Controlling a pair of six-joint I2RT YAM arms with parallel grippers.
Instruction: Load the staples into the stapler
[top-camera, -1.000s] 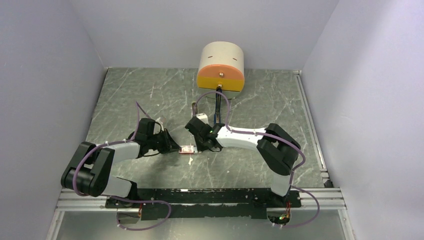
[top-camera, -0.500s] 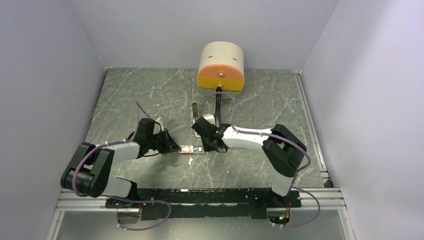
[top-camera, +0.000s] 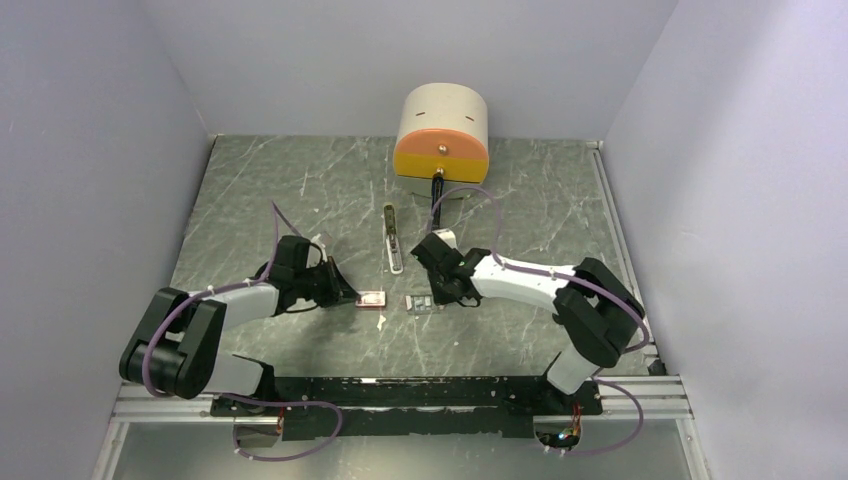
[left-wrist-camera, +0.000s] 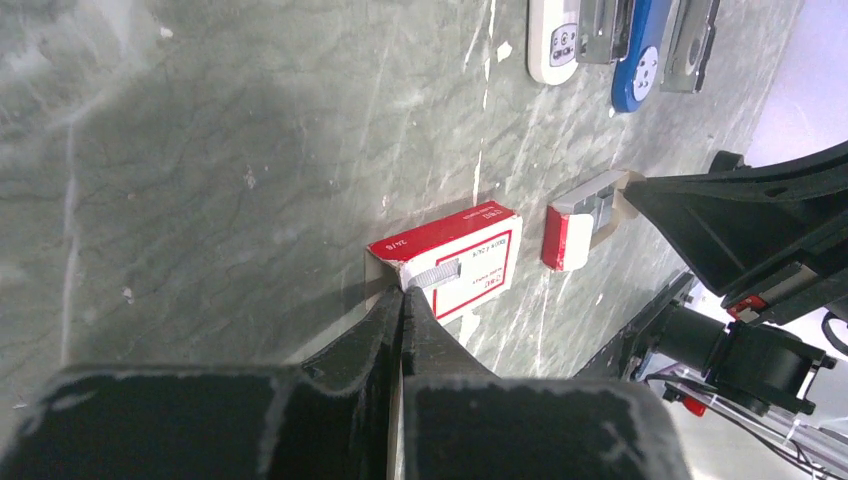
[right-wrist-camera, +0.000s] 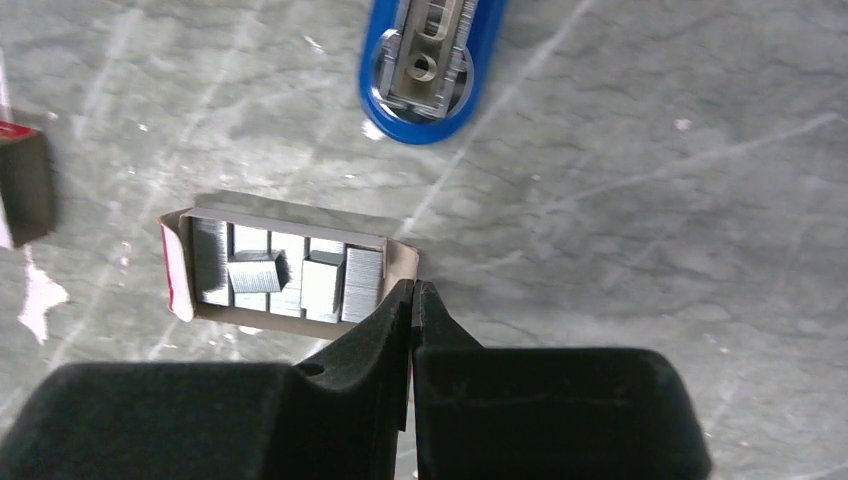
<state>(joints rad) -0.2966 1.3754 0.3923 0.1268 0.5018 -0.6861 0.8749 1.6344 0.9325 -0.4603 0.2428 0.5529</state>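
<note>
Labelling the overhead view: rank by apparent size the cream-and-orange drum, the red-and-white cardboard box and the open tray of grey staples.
1. The cream-and-orange drum, by far largest.
2-3. The red-and-white cardboard box and the open tray of grey staples: look alike, so unranked.

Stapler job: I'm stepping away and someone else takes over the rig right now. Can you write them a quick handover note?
Grippers: left gripper shut on the near end of the red-and-white box; right gripper shut, pinching the end flap of the cardboard tray.
Things: the staples sit in the tray, which lies out of the box on the table; some strips are askew. The blue stapler lies open beyond it, untouched.
Done: staples exposed.
Left: pick a strip, seat it in the stapler, close it.
</note>
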